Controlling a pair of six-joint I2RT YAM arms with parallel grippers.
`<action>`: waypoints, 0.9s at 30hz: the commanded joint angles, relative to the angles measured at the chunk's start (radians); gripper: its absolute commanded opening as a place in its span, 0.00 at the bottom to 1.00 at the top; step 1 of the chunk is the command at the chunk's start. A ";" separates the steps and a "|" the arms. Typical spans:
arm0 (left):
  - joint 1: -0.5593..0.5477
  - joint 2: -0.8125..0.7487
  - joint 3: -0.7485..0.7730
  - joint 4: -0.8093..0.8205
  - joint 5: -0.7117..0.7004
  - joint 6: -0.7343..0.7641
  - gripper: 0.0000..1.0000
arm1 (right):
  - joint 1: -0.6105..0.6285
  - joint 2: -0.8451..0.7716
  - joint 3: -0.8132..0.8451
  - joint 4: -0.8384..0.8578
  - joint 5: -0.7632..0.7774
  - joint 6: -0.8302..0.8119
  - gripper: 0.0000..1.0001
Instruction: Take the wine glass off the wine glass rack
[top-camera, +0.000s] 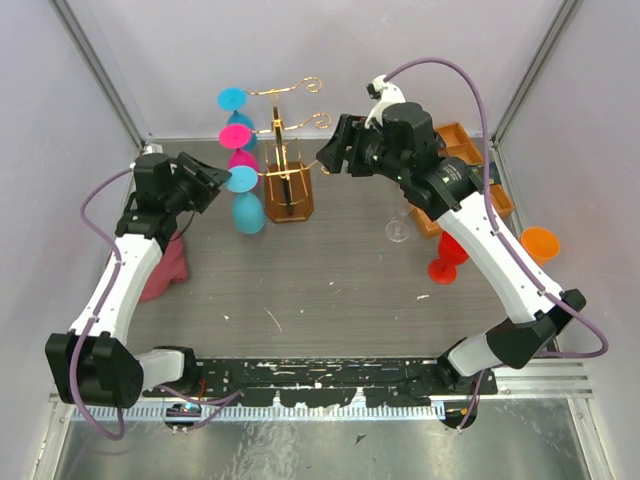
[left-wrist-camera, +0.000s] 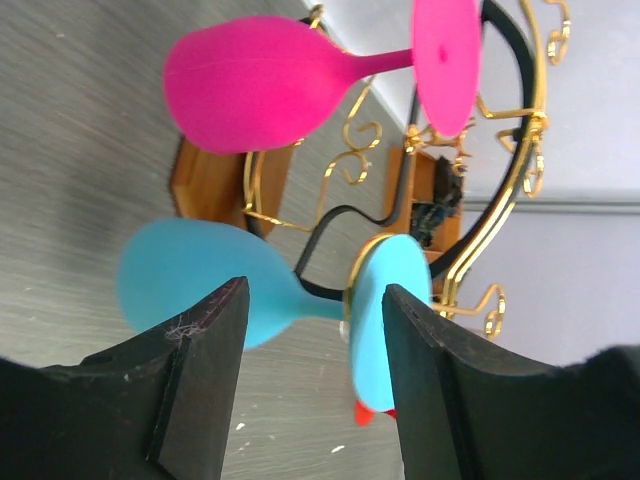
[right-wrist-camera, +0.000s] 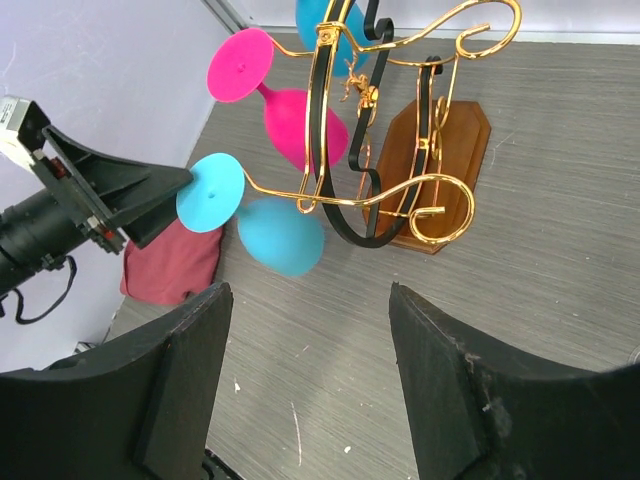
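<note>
The wine glass rack (top-camera: 287, 150), gold wire on a brown wooden base, stands at the back of the table with several glasses hanging from it. A light blue wine glass (top-camera: 248, 212) hangs on its front left arm, foot (top-camera: 241, 179) towards my left gripper (top-camera: 218, 182). In the left wrist view that gripper (left-wrist-camera: 315, 370) is open. The blue glass (left-wrist-camera: 185, 285) has its stem in the gap and its foot (left-wrist-camera: 390, 305) just beyond the right finger. A pink glass (left-wrist-camera: 265, 95) hangs above. My right gripper (top-camera: 330, 155) is open and empty, hovering right of the rack (right-wrist-camera: 400, 150).
A maroon cloth (top-camera: 170, 268) lies under my left arm. A clear glass (top-camera: 397, 232), a red glass (top-camera: 446, 262) and an orange glass (top-camera: 540, 243) stand on the right. An orange-brown compartmented tray (top-camera: 470, 160) sits at the back right.
</note>
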 joint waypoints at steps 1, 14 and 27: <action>0.001 0.040 0.043 0.125 0.101 -0.051 0.62 | -0.006 -0.064 0.002 0.049 0.010 -0.026 0.69; 0.002 0.026 0.050 0.121 0.101 -0.045 0.00 | -0.008 -0.061 -0.001 0.050 0.008 -0.024 0.69; 0.004 0.105 -0.004 0.352 0.065 -0.128 0.00 | -0.009 -0.005 0.033 0.049 -0.044 -0.020 0.69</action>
